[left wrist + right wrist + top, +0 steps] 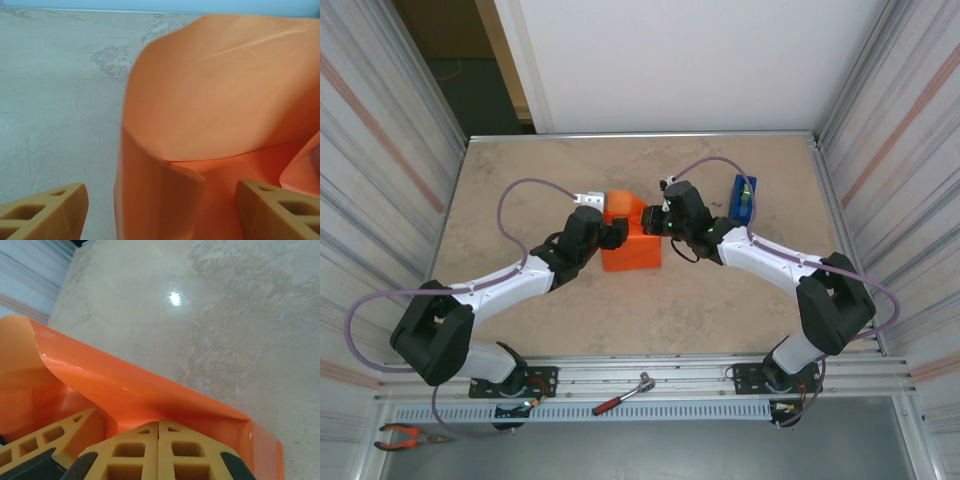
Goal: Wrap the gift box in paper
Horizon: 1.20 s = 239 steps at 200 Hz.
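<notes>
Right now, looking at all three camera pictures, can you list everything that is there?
paper: one sheet, bright orange, folded up into a bundle at mid-table
tape dispenser: one, blue, far right of the table, beside the right arm
wrench: one, red handle, on the metal rail at the near edge
pliers: one pair, orange-red handles, near left corner, below the rail
table: one, beige, marbled
cables: two, purple, one looping from each arm
arms: two, white and black, bases at the near edge
left tool: one, tan fingers, open, paper between them
right tool: one, yellow-orange fingers, shut, at the paper's fold
</notes>
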### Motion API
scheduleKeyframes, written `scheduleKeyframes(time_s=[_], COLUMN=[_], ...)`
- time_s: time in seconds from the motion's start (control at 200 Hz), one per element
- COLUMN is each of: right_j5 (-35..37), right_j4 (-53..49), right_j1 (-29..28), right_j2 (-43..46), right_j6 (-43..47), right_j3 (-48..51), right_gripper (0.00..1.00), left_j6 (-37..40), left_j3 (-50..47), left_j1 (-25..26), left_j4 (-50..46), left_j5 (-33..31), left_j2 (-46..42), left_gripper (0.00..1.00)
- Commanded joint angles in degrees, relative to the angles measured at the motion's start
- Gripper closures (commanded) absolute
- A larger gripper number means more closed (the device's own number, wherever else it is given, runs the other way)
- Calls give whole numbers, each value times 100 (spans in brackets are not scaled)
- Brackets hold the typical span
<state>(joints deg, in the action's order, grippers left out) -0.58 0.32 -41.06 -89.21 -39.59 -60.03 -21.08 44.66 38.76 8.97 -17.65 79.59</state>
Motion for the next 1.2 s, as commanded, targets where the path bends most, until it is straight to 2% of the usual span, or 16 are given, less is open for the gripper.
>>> scheduleKeyframes(time_s=[0.0,0.205,0.311,0.446,0.601,0.742,0.852,0.962,1.193], right_j5=[568,1457,1517,1449,1331,1239,1195,1118,998], right_j4=[-1044,-1683,-1681,-1640,-1538,-1423,-1375,-1341,-1306], right_j1=[-355,-762,-832,-860,-864,-869,-874,-860,-825], right_j2=[-224,-620,-696,-756,-756,-716,-711,-720,-755], right_j6=[393,231,85,40,41,2,-35,-29,-11], right_j3=[96,-98,-76,-39,29,122,184,205,215], right_gripper=[100,100,100,100,100,100,100,100,100], left_j6=[45,-47,-101,-204,-333,-631,-857,-816,-784], left_j3=[-107,227,651,1068,1231,911,642,642,662], left_j1=[39,26,-51,-325,-915,-1618,-2054,-2202,-2130], left_j4=[-795,-1177,-1595,-1857,-2095,-1881,-1569,-1368,-924], left_j5=[-48,53,289,960,1658,2180,2489,2857,3382], left_j2=[99,-97,-375,-905,-1305,-1456,-1362,-961,-320], left_gripper=[23,23,22,20,21,42,79,100,100])
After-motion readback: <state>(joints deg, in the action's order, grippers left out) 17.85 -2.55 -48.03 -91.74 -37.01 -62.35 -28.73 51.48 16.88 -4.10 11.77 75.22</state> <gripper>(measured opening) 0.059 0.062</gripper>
